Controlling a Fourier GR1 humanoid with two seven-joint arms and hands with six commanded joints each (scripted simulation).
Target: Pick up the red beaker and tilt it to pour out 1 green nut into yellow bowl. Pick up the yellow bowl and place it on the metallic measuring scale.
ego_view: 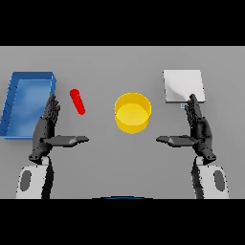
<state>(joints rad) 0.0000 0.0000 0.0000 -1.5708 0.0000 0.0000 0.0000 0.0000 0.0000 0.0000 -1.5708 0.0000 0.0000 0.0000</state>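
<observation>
Both hands open, nothing grasped, beaker standing upright: spill and knock risks ahead.

The table [95, 162] carries, largest first, a blue tray [28, 103] at far left, the scale [183, 85] at far right, the yellow bowl [132, 113] in the middle and the red beaker [77, 101] between tray and bowl, apparently standing upright. The left hand [47, 131] is near the beaker, fingers straight, thumb out, holding nothing; the right hand [198, 129] mirrors it just near of the scale, equally released. Likely trouble: the beaker may tip from a poor grasp or spill more than one nut, and the right hand could nudge the scale. No nut is visible.
</observation>
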